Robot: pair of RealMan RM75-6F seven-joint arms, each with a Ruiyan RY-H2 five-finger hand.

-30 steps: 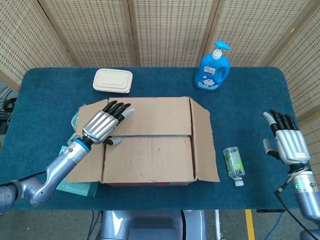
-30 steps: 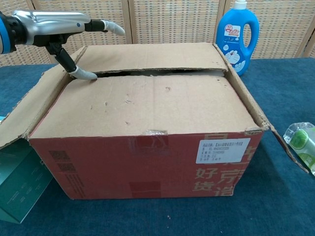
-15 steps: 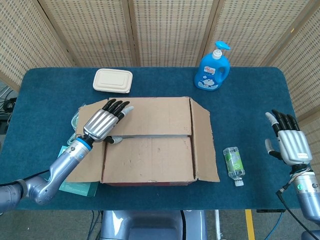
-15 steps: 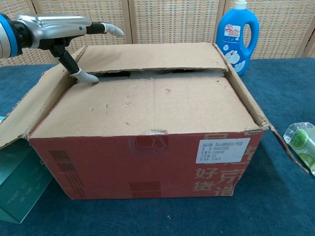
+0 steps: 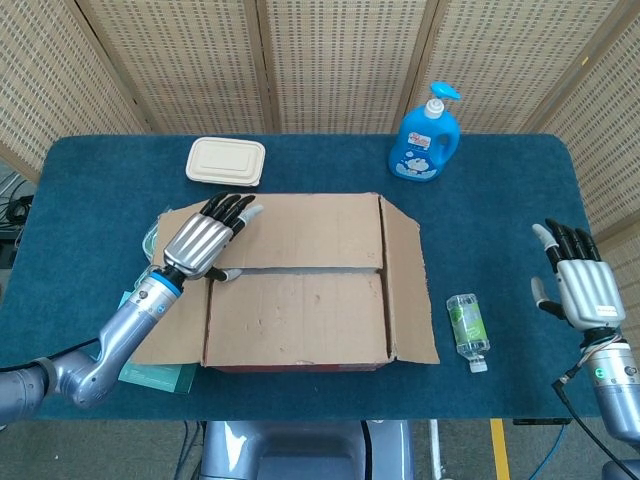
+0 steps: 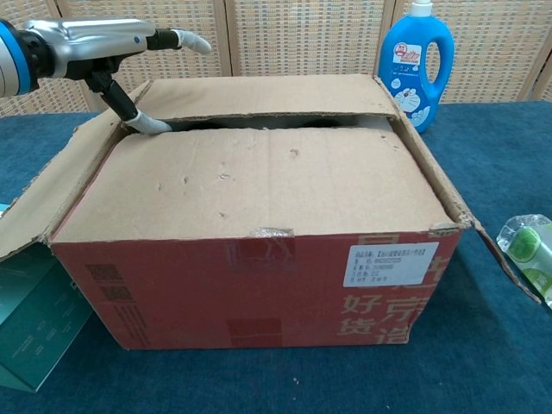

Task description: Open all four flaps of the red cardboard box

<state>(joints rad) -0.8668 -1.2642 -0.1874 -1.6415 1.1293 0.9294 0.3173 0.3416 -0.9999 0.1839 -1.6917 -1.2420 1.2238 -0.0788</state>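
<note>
The red cardboard box [image 6: 259,276] stands mid-table. Its left side flap [image 5: 170,335] and right side flap [image 5: 408,285] hang outward. The near flap [image 5: 297,318] lies flat. The far flap [image 5: 305,230] is raised a little along the seam, which leaves a dark gap [image 6: 259,125]. My left hand [image 5: 205,245] hovers over the far flap's left end with fingers stretched out above it. Its thumb [image 6: 147,123] is hooked into the seam under that flap's edge. My right hand [image 5: 578,285] is held up, spread and empty, far right of the box; only the head view shows it.
A blue detergent bottle [image 5: 427,135] stands behind the box at the right. A beige lunch box [image 5: 226,161] lies at the back left. A small clear bottle [image 5: 467,330] lies right of the box. A green carton [image 6: 34,328] sits under the left side flap.
My left hand has drawn back slightly to the left and its thumb has lifted the far flap's edge, widening the gap at the seam. The right hand has drifted slightly to the right.
</note>
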